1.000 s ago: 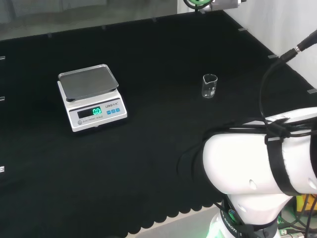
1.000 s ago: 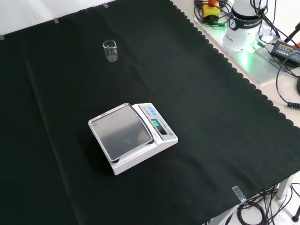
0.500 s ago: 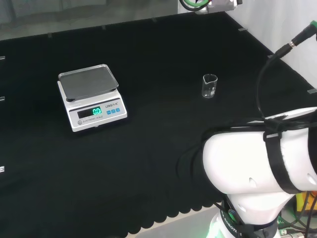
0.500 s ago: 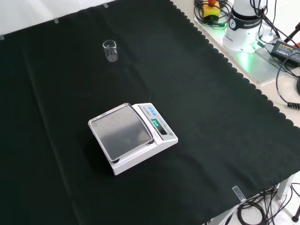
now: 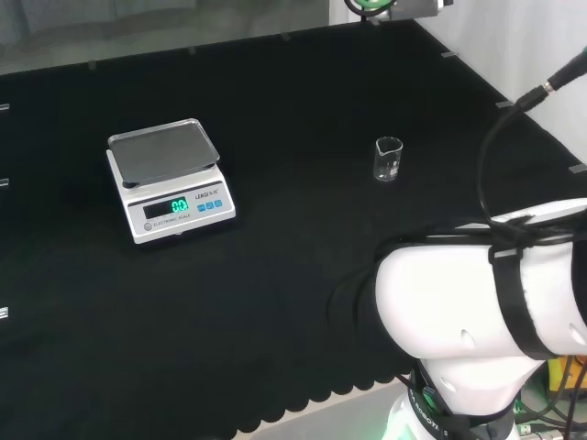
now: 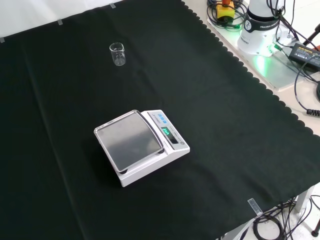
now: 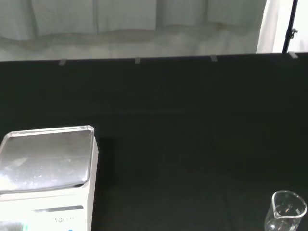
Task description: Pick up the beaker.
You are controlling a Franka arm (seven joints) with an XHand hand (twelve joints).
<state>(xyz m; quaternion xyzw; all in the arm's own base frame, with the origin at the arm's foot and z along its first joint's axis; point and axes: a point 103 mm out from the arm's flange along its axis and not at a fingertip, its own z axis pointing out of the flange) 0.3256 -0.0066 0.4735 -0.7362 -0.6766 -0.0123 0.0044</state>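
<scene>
I'm looking over the arm in the head view and the beaker [image 5: 389,159] stands upright on the black cloth [image 5: 293,275], right of the frame's centre, small, clear, with its spout at the rim. Well apart from it, over in the left half of the frame, sits the scale [image 5: 169,179], white body, grey steel pan on top, green digits lit on its front panel. The big white link [image 5: 477,298] of the arm fills the lower right of that view, black cables and straps running across it. Switching to the front view: the beaker [image 6: 117,54] is up in the upper left of the frame, alone on the cloth [image 6: 225,125], and the scale [image 6: 141,146] is near the centre, turned at an angle, pan toward the left, display toward the right. The arm's base [image 6: 260,27] stands at the upper right corner, off the cloth's scalloped edge, with a green glow and cables beside it. From the wrist camera I've got the beaker [image 7: 286,217] at the lower right corner, cut off at the frame's edge, and the scale [image 7: 48,173] at the lower left, pan facing up, the bench cloth stretching dark between them to a pale wall behind. Nothing touches the beaker. As for the fingers, I can't tell whether they're apart or together.
</scene>
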